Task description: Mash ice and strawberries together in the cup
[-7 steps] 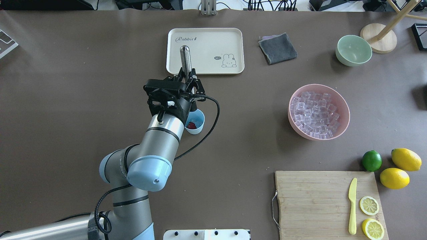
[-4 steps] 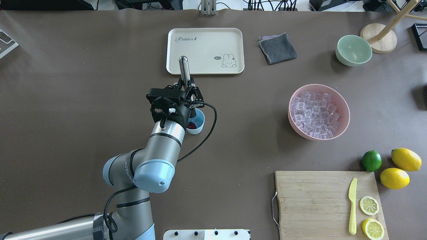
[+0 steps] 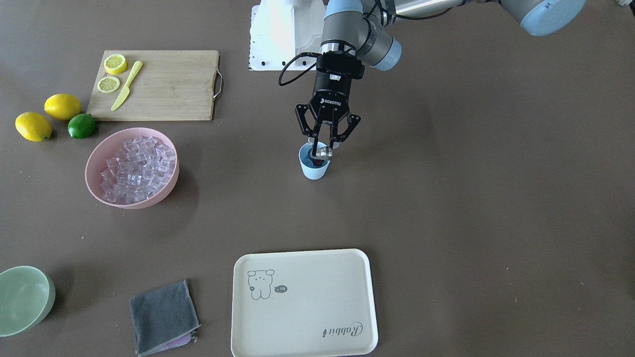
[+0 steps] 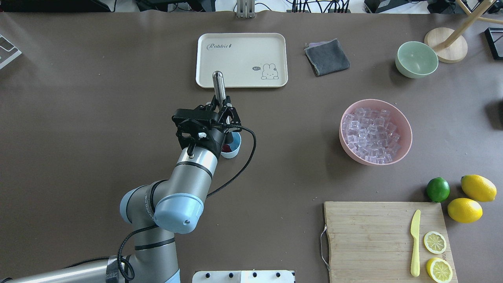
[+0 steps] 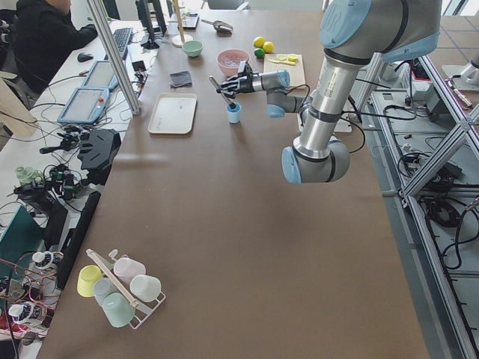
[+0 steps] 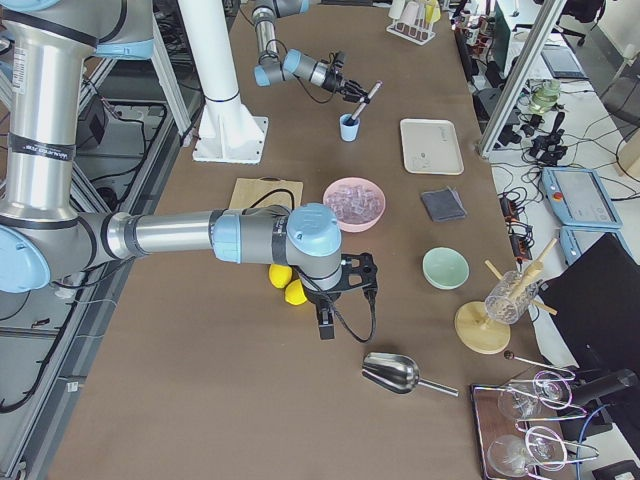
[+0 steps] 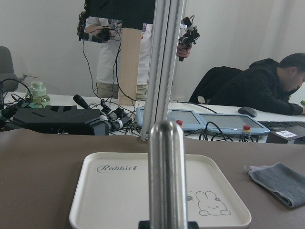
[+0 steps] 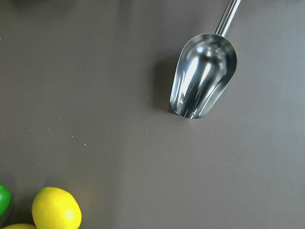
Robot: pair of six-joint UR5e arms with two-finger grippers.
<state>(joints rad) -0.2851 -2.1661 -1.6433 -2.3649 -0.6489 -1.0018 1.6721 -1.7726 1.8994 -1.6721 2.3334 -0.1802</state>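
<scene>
1. While left gripper (image 4: 221, 105) clamps the steel muddler (image 4: 218, 83), press straight down on the strawberry (image 4: 226, 148) with short strokes; cup (image 3: 314, 169) is unbraced, so side load could tip it.
2. Cup stands mid-desk, well off every edge; ice (image 4: 371, 135) sits in pink bowl (image 4: 408, 135) toward right edge.
3. Muddler's long axis is tilted: low end in cup, top leaning toward far edge.
4. Right gripper (image 6: 327, 325): fully open.

Pestle (image 7: 167, 171): polished metal, smooth, glossy; scoop (image 8: 204, 81): mirror-bright metal; cup (image 3: 314, 171): smooth pale blue plastic; ice (image 4: 369, 135): clear, glassy; tray (image 4: 241, 43): cream, matt, smooth; cutting board (image 4: 369, 236): bare wood, visible grain; cloth (image 4: 327, 57): grey napped fabric; table cover (image 4: 78, 98): matt brown.
</scene>
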